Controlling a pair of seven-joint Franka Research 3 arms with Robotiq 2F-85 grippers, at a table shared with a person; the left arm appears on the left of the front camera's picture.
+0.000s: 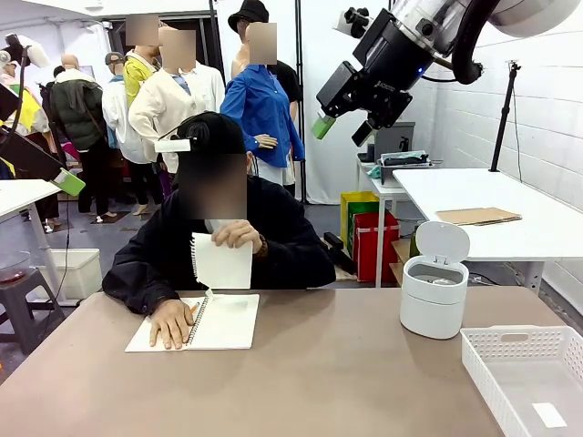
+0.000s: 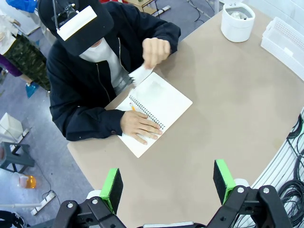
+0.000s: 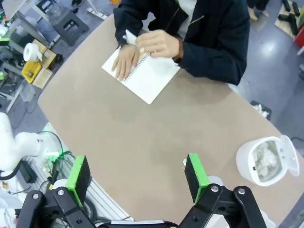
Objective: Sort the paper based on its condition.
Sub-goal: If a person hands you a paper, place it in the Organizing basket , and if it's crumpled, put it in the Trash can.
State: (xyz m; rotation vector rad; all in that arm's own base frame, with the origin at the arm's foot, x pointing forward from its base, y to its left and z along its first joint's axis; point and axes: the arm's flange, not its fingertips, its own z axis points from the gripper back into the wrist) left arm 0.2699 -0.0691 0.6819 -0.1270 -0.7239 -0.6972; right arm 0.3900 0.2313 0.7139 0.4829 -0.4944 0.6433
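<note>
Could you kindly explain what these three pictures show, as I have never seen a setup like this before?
These are three cameras on a two-armed robot at one moment. The front view looks across a brown table at a seated person. The other two look down from each arm's wrist, past its own tool: the left tool and the right tool, both open, empty and high above the table. On the table lie an open notebook, a small white bin with its lid up, and a white basket holding a paper slip. The person presses one hand on the notebook and lifts a sheet with the other hand.
</note>
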